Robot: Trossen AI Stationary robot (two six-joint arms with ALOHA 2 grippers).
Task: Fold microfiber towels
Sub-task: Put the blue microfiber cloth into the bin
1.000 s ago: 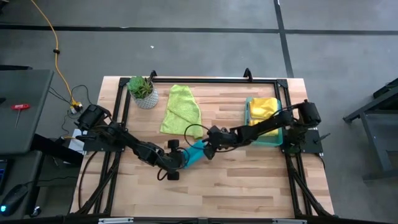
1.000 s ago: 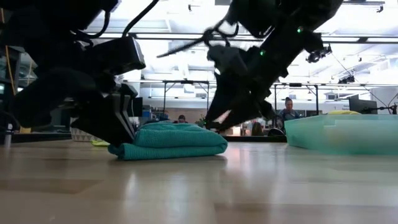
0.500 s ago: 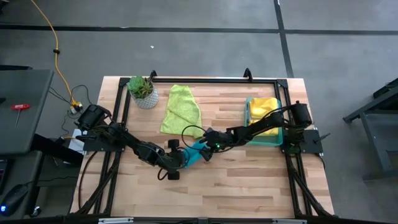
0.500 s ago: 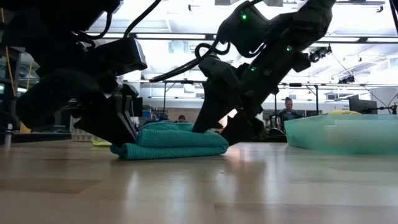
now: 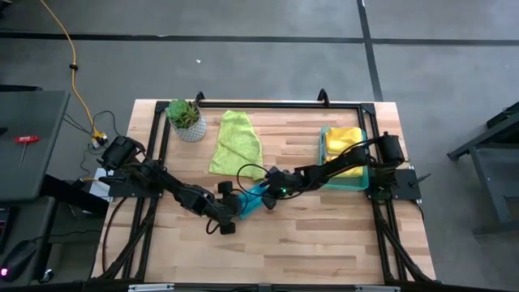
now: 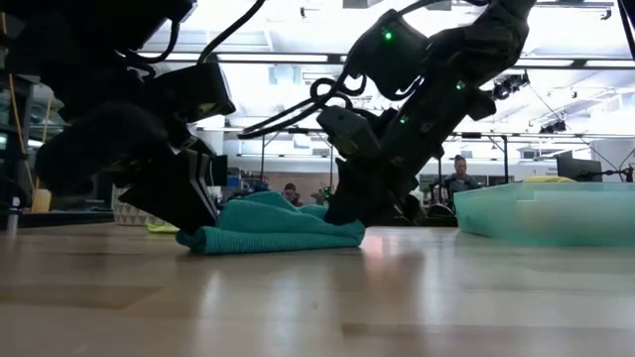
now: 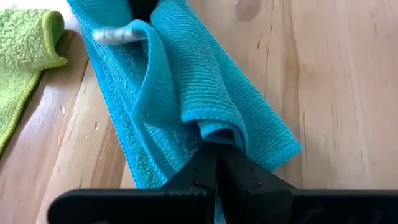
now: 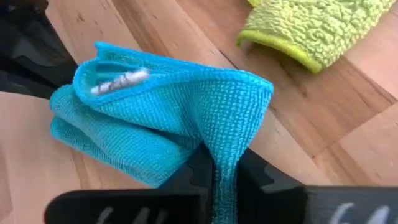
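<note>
Right tool (image 5: 265,197) dropped & clamped teal towel (image 5: 253,198) edge since 1 s ago; left tool (image 5: 238,208) pinches opposite end, mid surface (image 5: 324,235).

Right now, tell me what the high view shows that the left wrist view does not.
Only the high view shows the small potted plant, the translucent green tray holding a yellow cloth, and the right gripper shut on the teal towel's far end. Only the left wrist view shows the left gripper pinching a fold of the teal ribbed towel. Both show that towel, the lime green cloth and the wooden table.
</note>
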